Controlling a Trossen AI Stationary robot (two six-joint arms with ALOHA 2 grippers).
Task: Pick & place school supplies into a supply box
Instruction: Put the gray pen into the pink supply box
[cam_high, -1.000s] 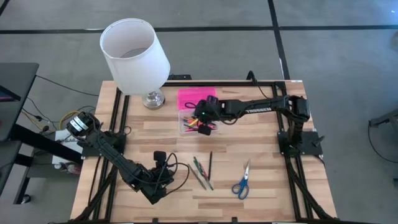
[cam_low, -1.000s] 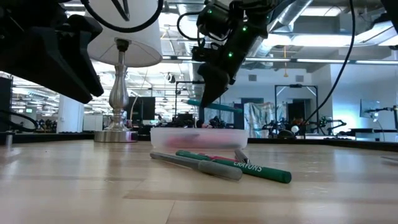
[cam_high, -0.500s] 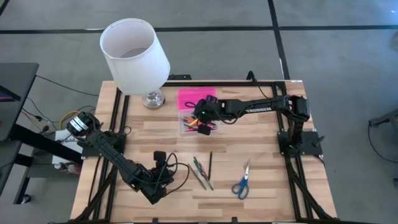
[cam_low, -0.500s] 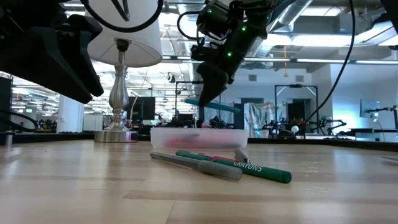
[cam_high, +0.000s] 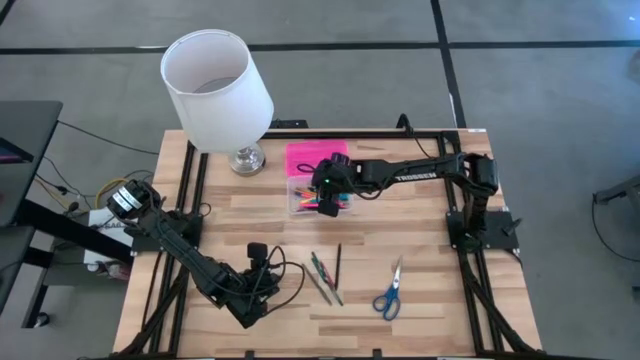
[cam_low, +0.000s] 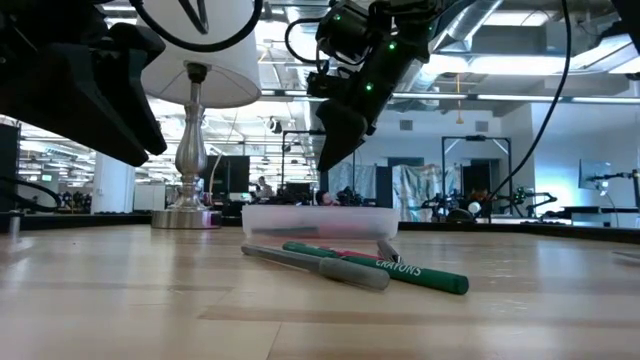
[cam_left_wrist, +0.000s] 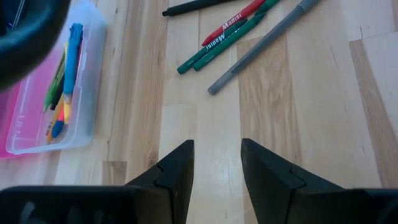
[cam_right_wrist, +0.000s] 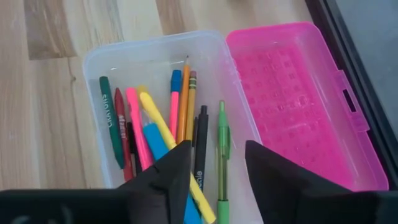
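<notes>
**Right claw spread and empty above the open supply box**

Nearest to me on the worktop (cam_high: 420, 330) I see the left claw (cam_high: 262, 283) parked low near the front edge. From its wrist camera its two fingers (cam_left_wrist: 178, 167) stand a little apart with bare wood between them, clamped on nothing.

Just past it lie the loose pieces. A grey pen (cam_left_wrist: 264, 45) sits at an angle beside a green crayon (cam_left_wrist: 217, 46), a red crayon (cam_left_wrist: 231, 22) touching it, and a black pen (cam_left_wrist: 193, 6) lies a bit farther off. In the low view the grey pen (cam_low: 315, 265) crosses in front of the green crayon (cam_low: 400, 268). Off to the right side from above, well apart from that cluster, are the blue-handled scissors (cam_high: 389, 291).

Farther back, near the middle of the worktop, is the supply box (cam_high: 300, 195), its clear base beside its pink lid (cam_right_wrist: 298, 99), which lies folded out flat. Inside the base I can make out a green crayon, a red crayon, pink and yellow markers, an orange pencil, a black pen and a green pen, lying roughly side by side.

The right claw (cam_high: 328, 198) hangs above the base, fingers (cam_right_wrist: 166, 174) spread, gripping nothing.

Behind the box, at the back-left corner, stands a lamp (cam_high: 218, 85) with a white shade.
</notes>
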